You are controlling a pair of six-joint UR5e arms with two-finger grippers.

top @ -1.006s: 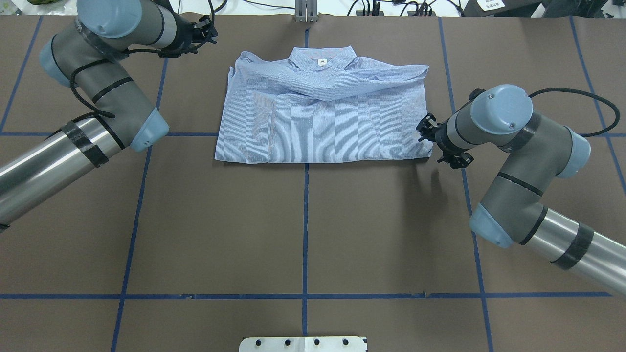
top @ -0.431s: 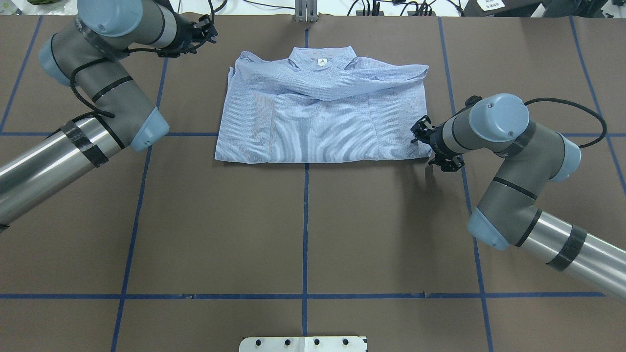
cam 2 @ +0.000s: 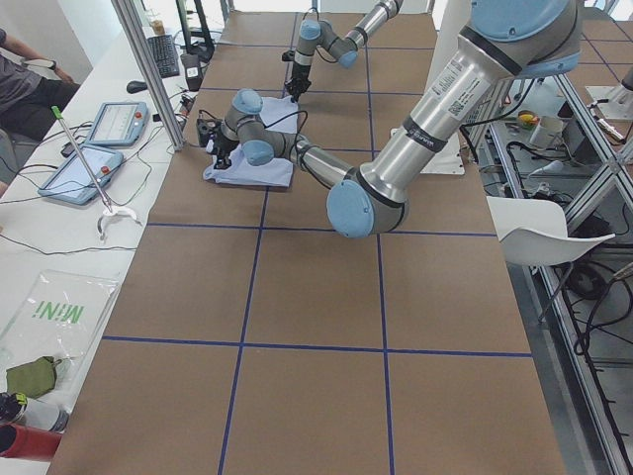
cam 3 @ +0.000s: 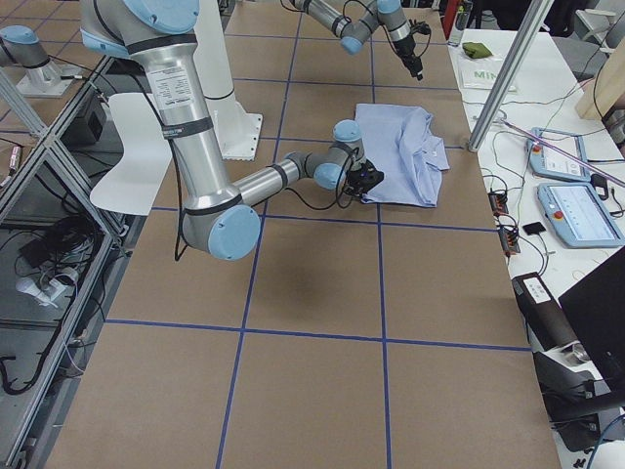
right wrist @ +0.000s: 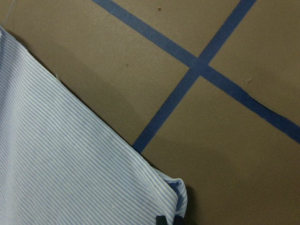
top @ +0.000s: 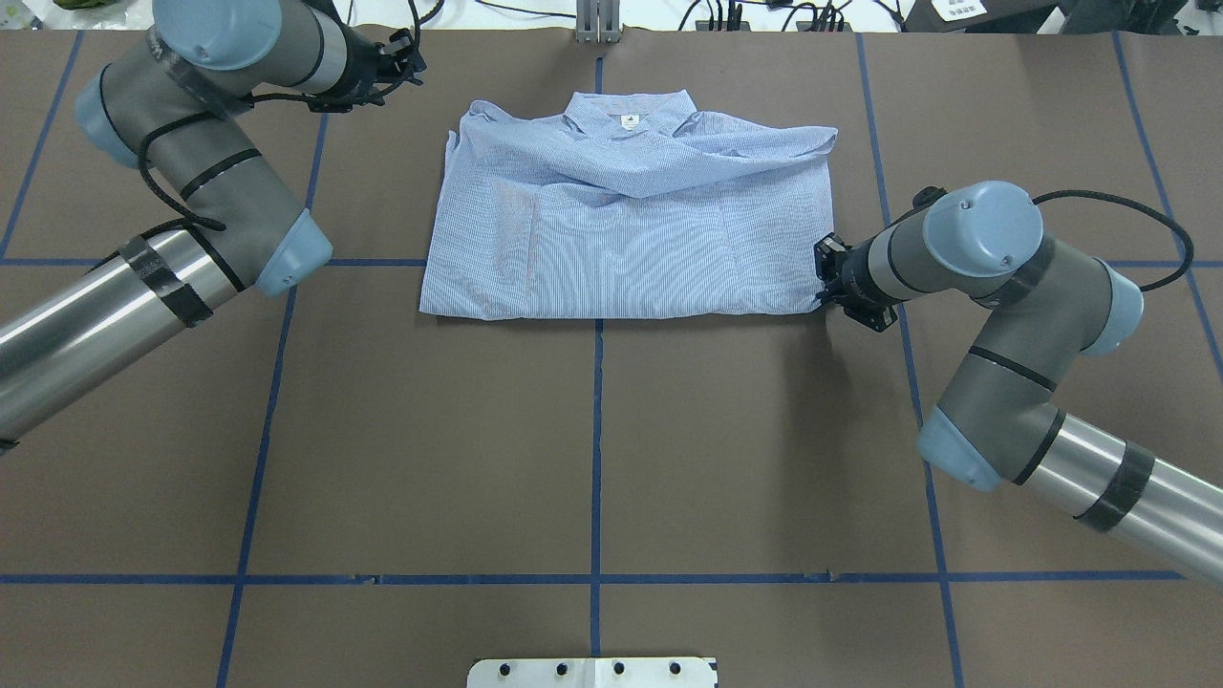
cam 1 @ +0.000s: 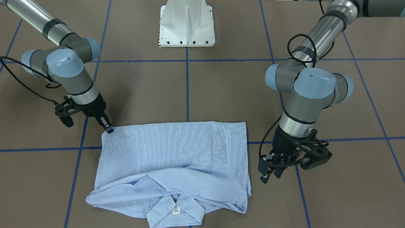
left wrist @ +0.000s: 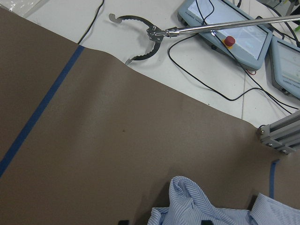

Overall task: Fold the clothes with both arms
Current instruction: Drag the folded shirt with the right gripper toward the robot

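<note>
The left arm (top: 191, 172) reaches to the far side of the table (top: 592, 459). The left gripper (cam 1: 269, 175) hangs with its two fingers spread and nothing between them. The folded light blue striped shirt (top: 621, 239) lies just beside this gripper, on its inner side and clear of the fingers. In the left wrist view only the shirt's shoulder, between the fingertips, and a bit of the collar (top: 626, 113), to the right of them, show at the lower edge. Beyond the fingers in that view, off the brown mat, lie a metal reach-grabber (left wrist: 145, 40) and two teach pendants (left wrist: 225, 28).

The shirt rests flat across the blue tape line (top: 596, 430), with a sleeve folded across the chest below the collar and a small white neck label (top: 628, 121) showing.

The right arm (top: 1003, 287) comes in low. The right gripper (cam 1: 108, 128) is down at the shirt's near corner on its own side. Its fingertips are pressed close together with the corner's hem caught between them, as the right wrist view shows.
</note>
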